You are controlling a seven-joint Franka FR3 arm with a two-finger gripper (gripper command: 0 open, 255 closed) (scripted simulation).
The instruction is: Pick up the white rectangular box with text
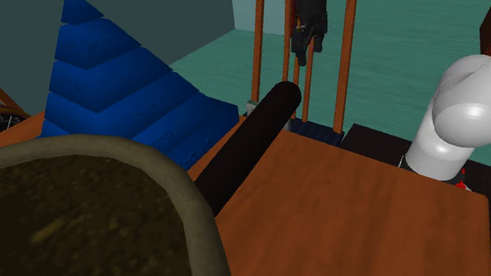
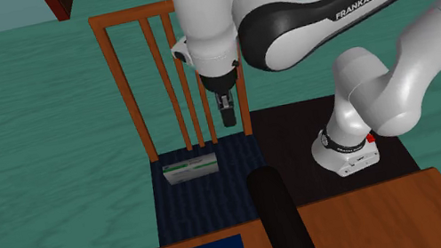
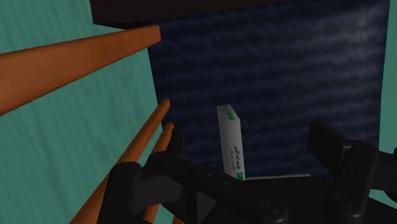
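Our gripper (image 3: 249, 135) hangs with its fingers spread and nothing in them. Going down, we could clip the orange chair slats (image 3: 147, 127) just beside it, or knock the box askew. The white box (image 3: 230, 141) stands on its long edge on the dark blue seat (image 3: 305, 70), below and between the fingers, untouched.

You had box (image 2: 190, 169) standing on its edge on chair seat (image 2: 220, 195), near backrest slats (image 2: 163, 82). Gripper (image 2: 229, 121) hung above seat. Cylinder (image 2: 282, 217) lay on table (image 2: 377, 221), just before chair.
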